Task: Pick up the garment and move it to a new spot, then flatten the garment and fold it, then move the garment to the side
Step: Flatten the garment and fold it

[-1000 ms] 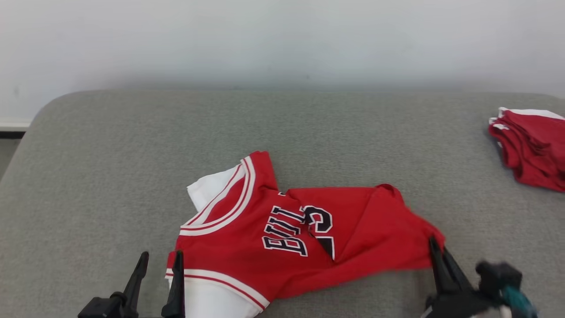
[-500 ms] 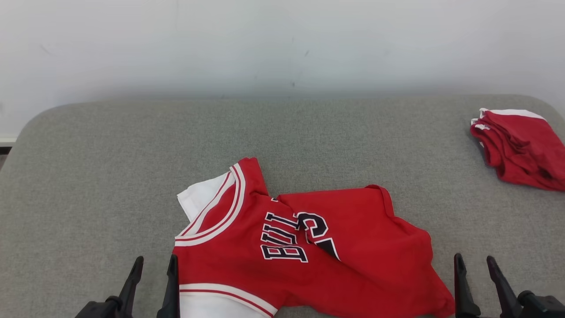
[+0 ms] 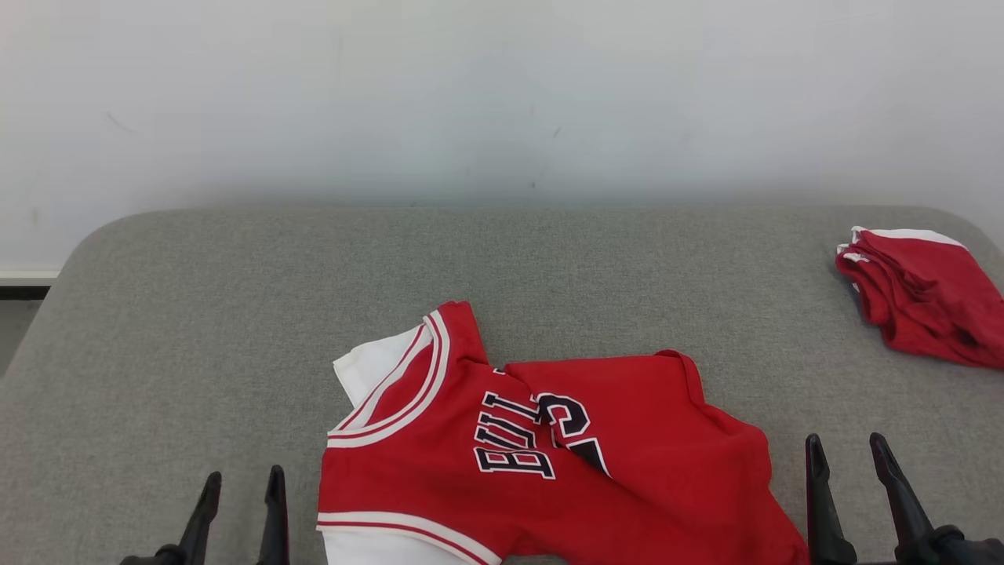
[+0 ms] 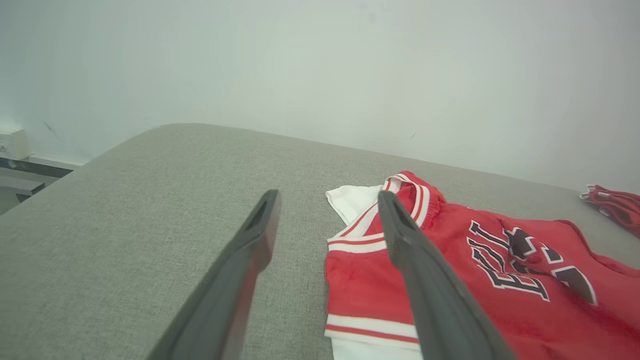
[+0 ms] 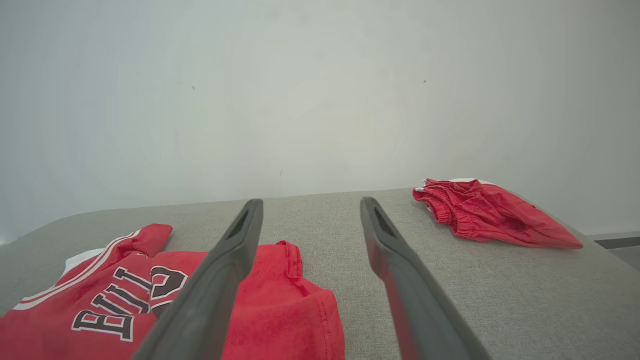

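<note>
The garment point(image 3: 549, 455) is a red jersey with white trim and dark lettering, lying rumpled near the front middle of the grey padded table point(image 3: 235, 314); part of it is folded over the number. It also shows in the left wrist view point(image 4: 450, 280) and in the right wrist view point(image 5: 150, 300). My left gripper point(image 3: 239, 475) stands open just left of the jersey, apart from it. At the jersey's right hem my right gripper point(image 3: 847, 443) stands open, with nothing between its fingers.
A second red garment point(image 3: 922, 302) lies bunched at the table's far right edge, also in the right wrist view point(image 5: 490, 215). A pale wall rises behind the table. Bare grey surface lies to the left and behind the jersey.
My right gripper let go of the jersey's right hem, opened and pulled back to the right. The hem now lies flat. The camera has tilted, shifting the whole picture downward.
</note>
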Controlling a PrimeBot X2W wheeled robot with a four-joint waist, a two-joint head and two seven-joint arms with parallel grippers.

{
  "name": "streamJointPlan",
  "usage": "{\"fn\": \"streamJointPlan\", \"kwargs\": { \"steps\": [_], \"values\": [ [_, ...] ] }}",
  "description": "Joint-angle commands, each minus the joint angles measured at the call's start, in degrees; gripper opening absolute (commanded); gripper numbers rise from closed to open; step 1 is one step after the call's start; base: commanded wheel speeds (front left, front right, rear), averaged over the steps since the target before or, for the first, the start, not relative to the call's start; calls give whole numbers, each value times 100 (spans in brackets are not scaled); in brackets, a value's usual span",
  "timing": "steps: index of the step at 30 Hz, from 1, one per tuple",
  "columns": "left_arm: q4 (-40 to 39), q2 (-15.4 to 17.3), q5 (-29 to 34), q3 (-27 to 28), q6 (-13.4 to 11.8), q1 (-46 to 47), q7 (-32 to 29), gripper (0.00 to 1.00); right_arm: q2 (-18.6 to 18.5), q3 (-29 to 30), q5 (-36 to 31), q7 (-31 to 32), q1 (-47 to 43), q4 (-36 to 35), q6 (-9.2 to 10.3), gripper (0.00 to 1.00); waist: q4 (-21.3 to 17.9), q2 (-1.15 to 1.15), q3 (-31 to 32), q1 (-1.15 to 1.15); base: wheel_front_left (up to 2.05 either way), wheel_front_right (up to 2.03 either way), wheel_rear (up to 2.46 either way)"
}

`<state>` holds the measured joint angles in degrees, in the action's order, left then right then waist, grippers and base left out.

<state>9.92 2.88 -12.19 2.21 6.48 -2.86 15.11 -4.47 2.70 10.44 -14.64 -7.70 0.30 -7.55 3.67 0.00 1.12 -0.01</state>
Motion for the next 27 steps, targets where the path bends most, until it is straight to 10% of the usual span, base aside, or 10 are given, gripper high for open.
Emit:
{"fn": "streamJointPlan", "kwargs": {
  "steps": [1, 27],
  "values": [
    [-86, 4, 88, 96, -26, -92, 1, 100, 26, -17, -21, -32, -109, -44, 17, 100, 31, 0, 35, 1, 0, 0, 0],
    [-77, 2, 188, 338, 36, -222, 1, 100, -152, -61, 94, -4, -235, 339, 17, 100, 31, 0, 98, 1, 0, 0, 0]
  ]
}}
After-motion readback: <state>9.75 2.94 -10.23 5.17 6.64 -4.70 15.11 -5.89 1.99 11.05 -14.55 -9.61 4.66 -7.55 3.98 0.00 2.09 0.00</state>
